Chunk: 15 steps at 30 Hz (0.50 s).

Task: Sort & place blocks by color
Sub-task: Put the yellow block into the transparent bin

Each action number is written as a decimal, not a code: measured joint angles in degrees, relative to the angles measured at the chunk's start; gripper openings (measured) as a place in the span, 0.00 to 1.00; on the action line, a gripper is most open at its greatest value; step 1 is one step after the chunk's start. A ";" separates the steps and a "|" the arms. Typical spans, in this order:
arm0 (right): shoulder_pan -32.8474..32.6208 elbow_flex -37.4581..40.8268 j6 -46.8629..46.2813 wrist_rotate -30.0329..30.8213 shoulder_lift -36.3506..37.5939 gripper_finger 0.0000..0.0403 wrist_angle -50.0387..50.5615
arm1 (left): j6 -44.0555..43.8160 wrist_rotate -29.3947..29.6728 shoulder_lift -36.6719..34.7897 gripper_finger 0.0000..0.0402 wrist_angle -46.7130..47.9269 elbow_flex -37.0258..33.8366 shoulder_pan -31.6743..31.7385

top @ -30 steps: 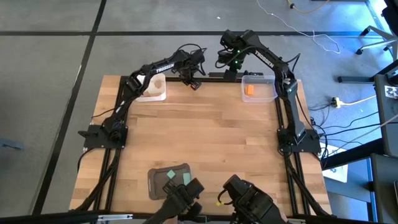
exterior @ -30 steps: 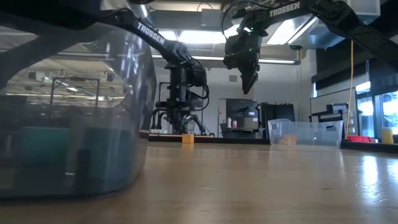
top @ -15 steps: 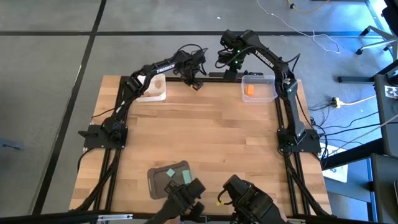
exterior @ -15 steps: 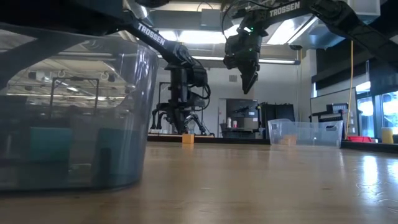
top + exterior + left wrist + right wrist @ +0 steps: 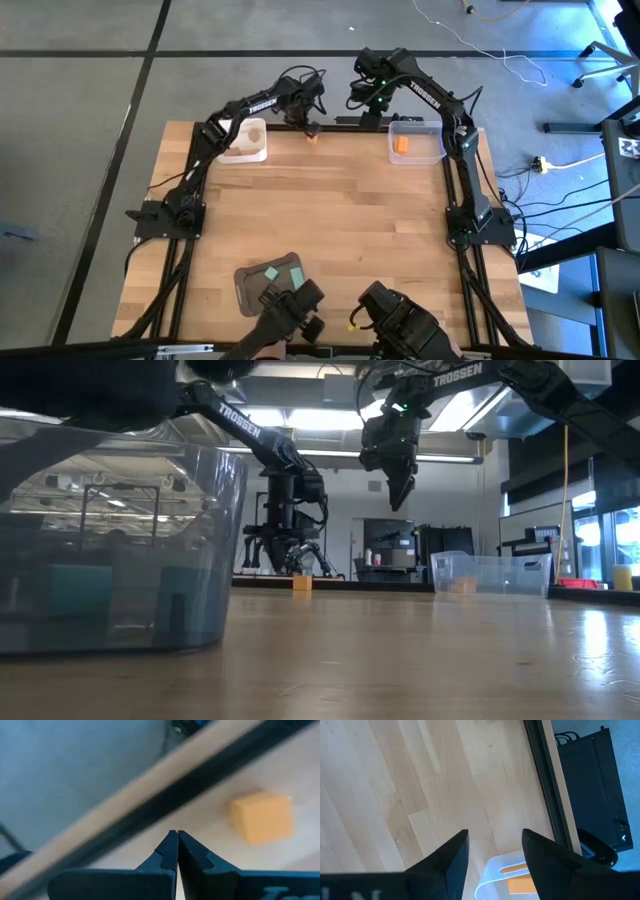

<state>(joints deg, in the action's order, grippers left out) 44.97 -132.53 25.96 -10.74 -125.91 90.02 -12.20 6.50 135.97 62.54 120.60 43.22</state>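
My left claw [image 5: 173, 836], fingers shut and empty, hangs nearest the orange block [image 5: 261, 816], which lies toward twelve o'clock on the desk [image 5: 340, 210].

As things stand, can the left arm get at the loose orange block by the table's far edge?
Probably yes. The left tool hangs close beside the orange block with nothing between them, but it is shut and must open first.

Place: a robotics lab or workshop hall.
Floor: grey concrete [image 5: 80, 90] with loose cables [image 5: 520, 70] trailing on it.
Ceiling: long strip lights [image 5: 330, 418].
Rig: wooden surface [image 5: 330, 220] inside a black metal frame [image 5: 455, 190].
Background: dark equipment racks [image 5: 395, 550].
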 joint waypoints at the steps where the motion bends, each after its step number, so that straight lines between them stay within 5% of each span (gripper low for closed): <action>1: 0.00 0.00 0.00 0.00 0.00 0.46 0.00 | -0.57 -1.49 -0.25 0.00 0.16 -0.04 -0.07; 7: 0.00 0.00 0.00 0.00 0.00 0.46 0.00 | -1.28 -7.93 -1.34 0.00 0.01 0.47 -2.51; 15: 0.00 0.00 0.00 -0.02 0.00 0.46 -0.07 | -2.70 -1.50 0.76 0.00 -0.81 0.35 -4.03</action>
<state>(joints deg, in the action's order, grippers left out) 44.97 -132.53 25.96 -10.76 -125.91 89.95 -14.89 5.01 136.73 61.73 120.95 39.19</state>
